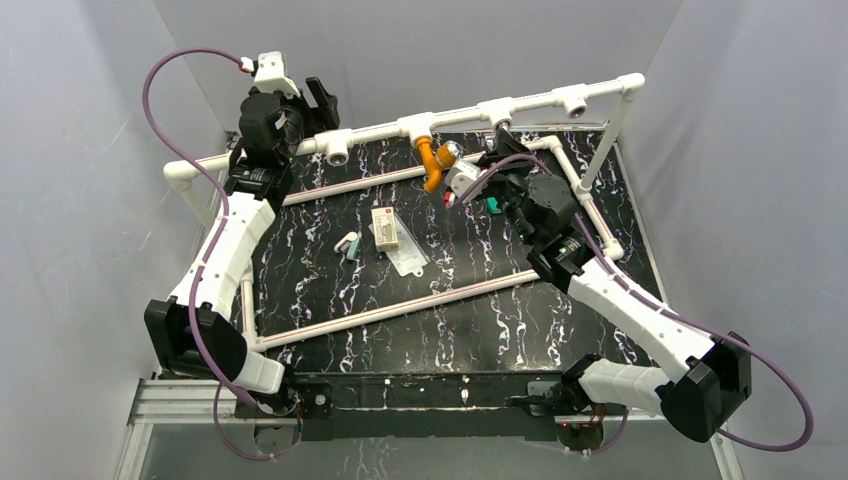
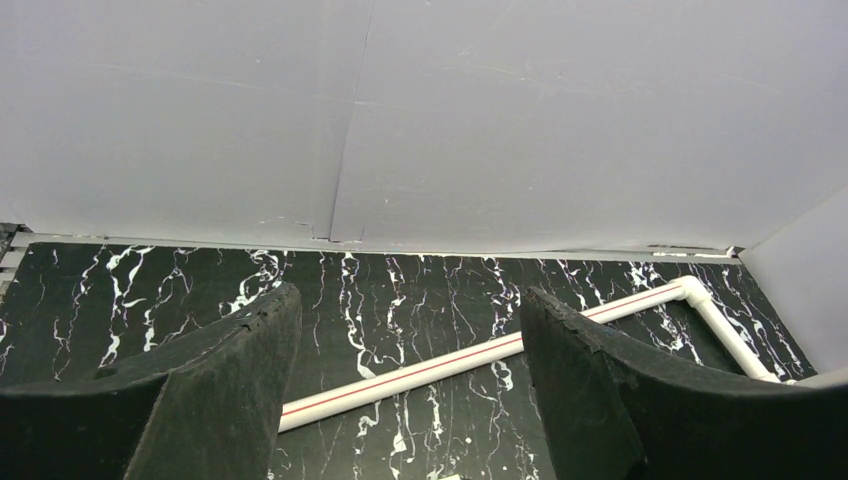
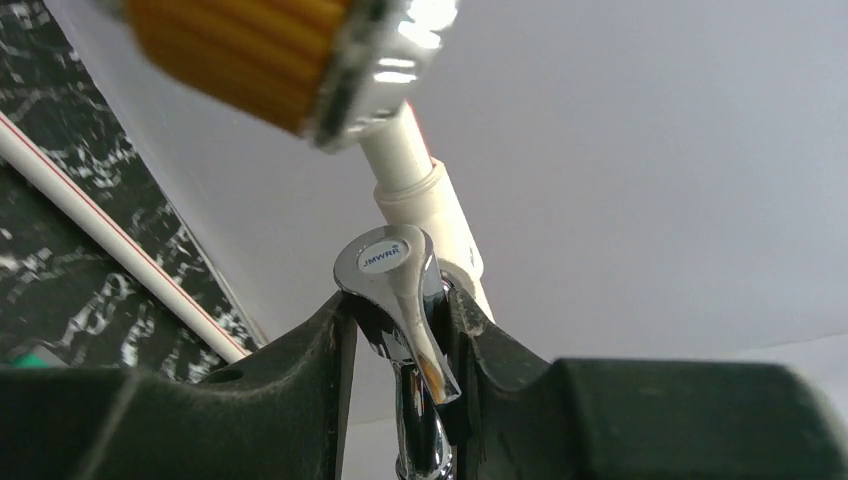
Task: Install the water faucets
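Observation:
The orange plastic faucet (image 1: 431, 162) hangs from a tee socket (image 1: 417, 126) on the raised white pipe, its shiny round knob (image 1: 452, 151) pointing right. Its knob and ribbed orange body also show at the top of the right wrist view (image 3: 290, 50). My right gripper (image 1: 497, 150) is just below the neighbouring tee socket (image 1: 497, 110). In the right wrist view it (image 3: 397, 305) is shut on the chrome faucet (image 3: 385, 262) at its lever handle, right under a white pipe fitting (image 3: 425, 200). My left gripper (image 1: 318, 100) is open and empty at the back left (image 2: 405, 310).
A white pipe frame (image 1: 400, 305) lies around the black marbled mat; one of its pipes shows in the left wrist view (image 2: 450, 365). A small box (image 1: 385, 228) and a clear bag (image 1: 410, 258) lie mid-mat, a small green block further right. Grey walls enclose the table.

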